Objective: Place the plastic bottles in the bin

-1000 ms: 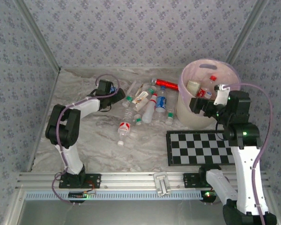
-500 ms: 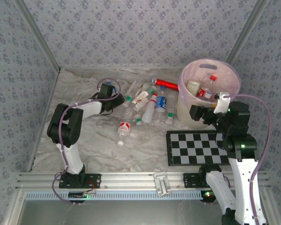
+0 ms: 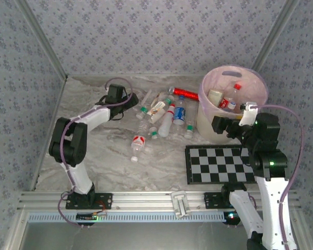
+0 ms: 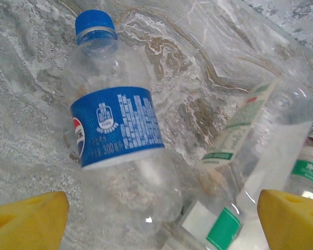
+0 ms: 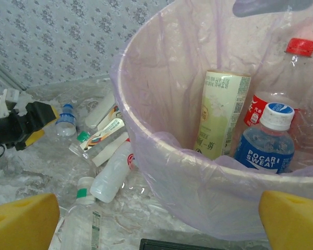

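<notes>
- The grey marbled bench (image 3: 109,156) carries everything, and we see patterned walls closing it in on three sides.
- The large round cream-white bin (image 3: 204,122) with a pinkish-lilac rim stands upright at the far right of the bench. Inside it we make out a clear red-capped bottle (image 5: 297,67), a cream-labelled bottle (image 5: 219,112) and a white-capped bottle with a blue label (image 5: 266,140), all leaning against the wall.
- A flat black-and-white checkerboard (image 3: 219,164) lies on the bench just in front of the bin.
- The right gripper (image 5: 159,221) hangs just outside the bin's near wall. Its yellow pads are spread wide and hold nothing.
- The left gripper (image 4: 160,221) sits low at the far left of the bench. Its pads are also wide apart and grip nothing.
- The other small plastic bottles (image 3: 164,117) lie loose in a cluster on the bench to the left of the bin, between it and the left gripper.
- A clear blue-capped bottle with a blue label (image 4: 117,130) lies on its side just ahead of the left gripper, apart from both pads.
- A clear bottle with a green-and-white label (image 4: 261,151) lies just beside that one.
- One red-and-white labelled bottle (image 3: 138,143) lies apart, nearer us.
- A shiny red cylindrical tube (image 3: 185,94) lies just beside the bin's far left side.
</notes>
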`<act>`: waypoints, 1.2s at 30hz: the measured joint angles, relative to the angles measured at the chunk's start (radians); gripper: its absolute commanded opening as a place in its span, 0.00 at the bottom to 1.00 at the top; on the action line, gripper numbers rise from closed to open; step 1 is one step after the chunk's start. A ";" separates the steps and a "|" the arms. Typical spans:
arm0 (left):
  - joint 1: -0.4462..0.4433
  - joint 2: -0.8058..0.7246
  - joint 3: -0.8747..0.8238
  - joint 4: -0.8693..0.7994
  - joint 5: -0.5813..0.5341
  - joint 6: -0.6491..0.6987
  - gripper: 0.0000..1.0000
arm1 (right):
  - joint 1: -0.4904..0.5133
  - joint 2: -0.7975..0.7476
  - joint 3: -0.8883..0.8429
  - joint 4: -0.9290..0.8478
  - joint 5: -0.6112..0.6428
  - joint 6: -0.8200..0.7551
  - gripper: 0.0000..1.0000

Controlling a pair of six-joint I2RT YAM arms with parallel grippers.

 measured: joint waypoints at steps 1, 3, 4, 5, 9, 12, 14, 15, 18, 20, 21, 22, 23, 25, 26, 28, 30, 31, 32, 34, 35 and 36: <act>0.002 0.010 0.001 0.005 0.000 -0.004 0.90 | 0.001 0.003 0.008 -0.001 0.000 0.000 1.00; 0.008 0.034 0.001 0.011 -0.001 -0.019 0.87 | 0.002 0.009 0.021 -0.002 0.000 0.000 1.00; 0.008 0.045 0.001 0.014 -0.002 -0.026 0.85 | 0.002 0.010 0.024 -0.003 0.000 0.000 1.00; 0.009 0.058 0.001 0.016 -0.002 -0.031 0.84 | 0.002 0.012 0.026 -0.004 0.000 0.000 1.00; 0.010 0.086 0.000 0.020 -0.002 -0.047 0.73 | 0.005 0.023 0.026 -0.009 -0.004 0.000 1.00; 0.010 0.088 0.000 0.024 -0.010 -0.056 0.63 | 0.008 0.025 0.026 -0.015 -0.008 0.000 1.00; 0.010 0.088 -0.001 0.035 -0.014 -0.061 0.57 | 0.010 0.025 0.026 -0.021 -0.008 0.000 1.00; 0.010 0.088 -0.001 0.038 -0.017 -0.061 0.55 | 0.010 0.025 0.026 -0.022 -0.009 0.000 1.00; 0.010 0.087 -0.002 0.041 -0.017 -0.058 0.49 | 0.013 0.029 0.028 -0.025 -0.015 -0.001 1.00; 0.010 0.085 -0.005 0.041 -0.017 -0.052 0.48 | 0.015 0.037 0.033 -0.027 -0.019 -0.001 1.00; 0.010 0.081 -0.010 0.040 -0.018 -0.050 0.47 | 0.018 0.042 0.035 -0.027 -0.023 -0.001 1.00; 0.010 0.076 -0.016 0.038 -0.020 -0.047 0.47 | 0.020 0.046 0.038 -0.027 -0.024 -0.001 1.00; 0.010 0.067 -0.020 0.029 -0.020 -0.044 0.47 | 0.022 0.048 0.039 -0.027 -0.026 0.000 1.00; 0.010 0.043 -0.026 0.010 -0.021 -0.034 0.45 | 0.027 0.050 0.042 -0.027 -0.027 0.000 0.99; 0.010 0.027 -0.029 0.003 -0.021 -0.028 0.44 | 0.029 0.052 0.043 -0.027 -0.028 0.000 0.99; 0.010 -0.002 -0.029 -0.008 -0.024 -0.020 0.43 | 0.034 0.056 0.048 -0.027 -0.030 0.000 0.99; 0.010 -0.034 -0.034 -0.008 -0.023 -0.013 0.42 | 0.040 0.061 0.055 -0.027 -0.031 0.000 0.98; 0.010 -0.049 -0.041 -0.008 -0.023 -0.010 0.42 | 0.044 0.066 0.059 -0.026 -0.031 0.002 0.97; 0.010 -0.072 -0.053 -0.008 -0.022 -0.005 0.41 | 0.048 0.072 0.065 -0.025 -0.033 0.004 0.95; 0.010 -0.125 -0.089 -0.003 -0.005 0.014 0.41 | 0.061 0.095 0.078 -0.014 -0.046 0.016 0.91; 0.010 -0.151 -0.109 0.003 0.010 0.029 0.41 | 0.070 0.110 0.089 -0.010 -0.056 0.026 0.91; 0.010 -0.188 -0.135 0.013 0.031 0.051 0.41 | 0.088 0.137 0.109 -0.006 -0.068 0.036 0.90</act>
